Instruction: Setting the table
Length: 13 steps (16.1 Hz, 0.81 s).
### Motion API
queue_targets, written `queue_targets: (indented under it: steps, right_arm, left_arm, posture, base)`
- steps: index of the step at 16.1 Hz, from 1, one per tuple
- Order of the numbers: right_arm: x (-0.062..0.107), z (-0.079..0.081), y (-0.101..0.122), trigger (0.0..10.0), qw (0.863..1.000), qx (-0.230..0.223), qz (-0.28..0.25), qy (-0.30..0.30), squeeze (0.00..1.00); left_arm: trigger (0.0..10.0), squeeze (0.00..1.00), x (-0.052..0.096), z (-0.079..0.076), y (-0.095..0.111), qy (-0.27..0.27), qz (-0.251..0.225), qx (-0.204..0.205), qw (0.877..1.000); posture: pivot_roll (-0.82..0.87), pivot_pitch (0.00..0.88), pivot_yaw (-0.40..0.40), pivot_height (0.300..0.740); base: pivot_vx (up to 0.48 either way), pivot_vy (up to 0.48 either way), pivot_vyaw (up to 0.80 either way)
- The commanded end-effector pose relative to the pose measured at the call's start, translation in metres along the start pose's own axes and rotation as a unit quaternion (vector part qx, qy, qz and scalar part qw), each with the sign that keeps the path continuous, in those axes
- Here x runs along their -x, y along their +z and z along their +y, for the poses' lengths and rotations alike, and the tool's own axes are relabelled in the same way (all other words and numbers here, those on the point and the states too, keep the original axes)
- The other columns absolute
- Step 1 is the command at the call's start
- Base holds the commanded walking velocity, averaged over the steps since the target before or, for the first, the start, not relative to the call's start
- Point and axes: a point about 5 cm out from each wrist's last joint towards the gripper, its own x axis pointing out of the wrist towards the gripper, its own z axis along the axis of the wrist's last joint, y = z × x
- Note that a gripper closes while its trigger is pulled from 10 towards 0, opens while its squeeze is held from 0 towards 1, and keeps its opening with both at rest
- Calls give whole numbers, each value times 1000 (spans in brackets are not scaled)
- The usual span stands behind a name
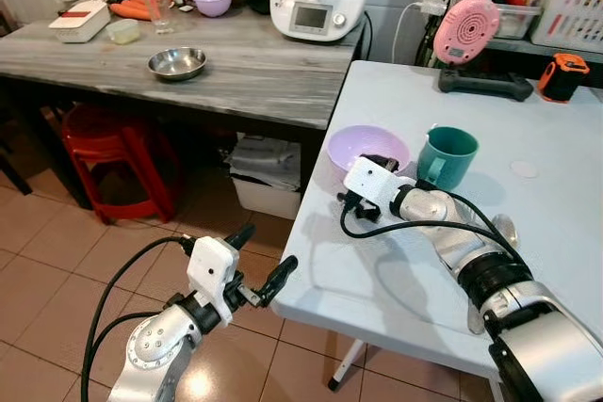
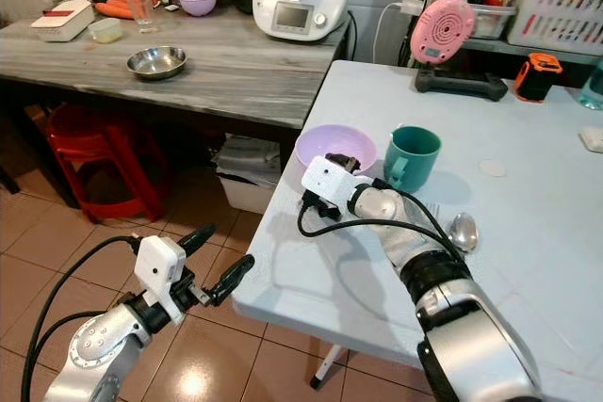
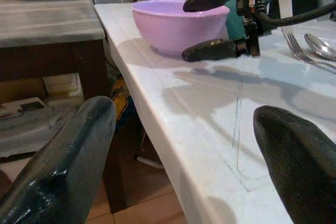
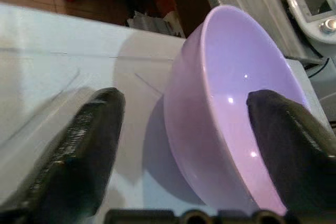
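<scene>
Right now the lilac bowl [image 1: 366,150] sits near the white bench's [image 1: 396,280] left edge, beside the teal mug [image 1: 447,157]; the right gripper's [image 4: 184,124] fingers straddle its rim, wide open, holding nothing. A shove could tip it floorward

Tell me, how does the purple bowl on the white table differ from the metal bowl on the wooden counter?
The purple bowl is glossy lilac and deep; the metal bowl is shiny steel, shallower and looks smaller. The purple bowl sits near the white table edge beside a teal mug, with the right gripper open astride its rim; the metal bowl stands alone, untouched. Both are upright and look empty.
</scene>
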Motion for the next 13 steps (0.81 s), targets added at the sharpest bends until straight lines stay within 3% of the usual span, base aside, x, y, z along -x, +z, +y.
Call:
queue_targets:
  steps: [1, 11, 13]
  right_arm:
    - [0, -6, 0, 0, 1000, 14, 2, -4, 0]
    - [7, -13, -17, 0, 999, 29, 19, -19, 0]
    - [9, -17, -16, 0, 998, 48, 10, -25, 0]
  left_arm:
    - [10000, 0, 0, -2, 1, -13, 4, -7, 1000]
    - [10000, 0, -4, -5, 1, -28, -5, -8, 1000]
    - [10000, 0, -5, -5, 1, -29, -5, -10, 1000]
  posture:
    - [16, 23, 3, 740]
    - [5, 5, 11, 740]
    - [4, 1, 14, 740]
  base:
    - [0, 0, 0]
    - [0, 0, 0]
    - [0, 0, 0]
